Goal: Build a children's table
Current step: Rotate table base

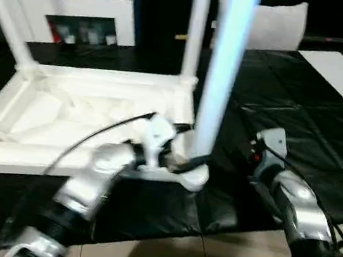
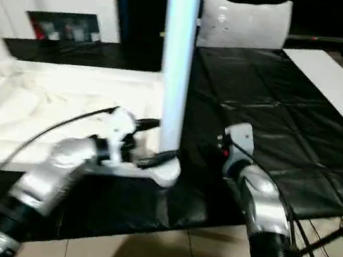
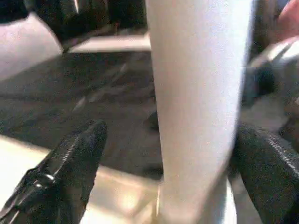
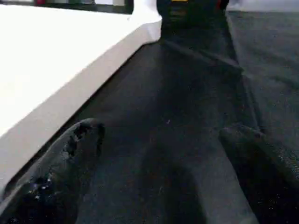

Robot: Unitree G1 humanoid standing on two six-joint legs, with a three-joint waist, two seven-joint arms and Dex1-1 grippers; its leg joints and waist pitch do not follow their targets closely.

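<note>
**On the black mat: tabletop upside down, three legs standing**

On the black mat [image 1: 300,121] we see the tabletop [image 1: 64,120] lying ribbed side up. Three white legs stand in its corner sockets: a near leg [image 1: 220,78], a far leg [image 1: 196,30], and one leaning at the far left corner [image 1: 8,16].

Our left gripper [image 3: 163,154] sits at the base of the near leg. Its fingers [image 3: 65,172] are spread wide on either side of the tube, one clearly off it; contact on the other side we cannot tell.

Our right gripper [image 4: 163,172] hangs over the mat just beside the tabletop's rim, jaws wide apart, nothing between them. A grey cushion [image 1: 269,24] stands behind the mat.
</note>
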